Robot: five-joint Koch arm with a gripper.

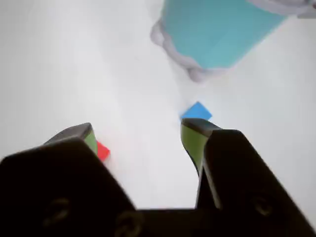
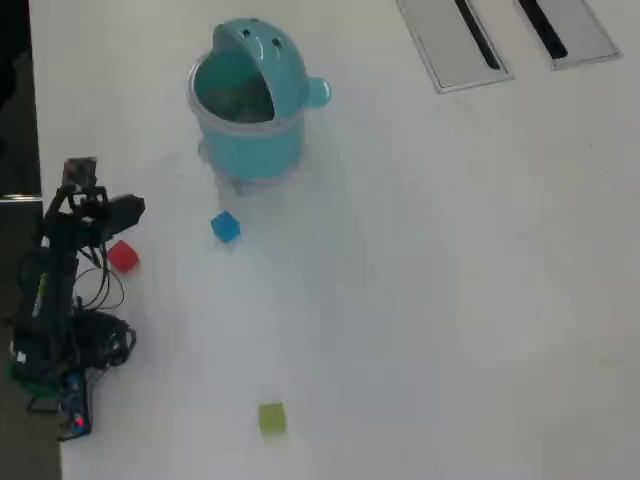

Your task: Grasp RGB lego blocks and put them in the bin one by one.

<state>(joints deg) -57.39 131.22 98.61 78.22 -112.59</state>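
Your table (image 2: 450, 300) is white and mostly bare. The teal whale bin (image 2: 248, 100) stands at its far end in the overhead view, lid tipped back. Your gripper (image 1: 140, 133) hangs half open, holding nothing. The blue block (image 1: 196, 111) peeks out past one fingertip and the red block (image 1: 102, 150) beside the other; the yellow-green block (image 2: 271, 418) lies well apart. Descend now and a finger could knock either block away.

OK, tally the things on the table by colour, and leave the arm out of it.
Red: 1, the red cube
Blue: 1, the blue cube
Yellow-green: 1, the yellow-green cube
Teal: 1, the bin
Grey: 2, the slotted panels
Total: 6
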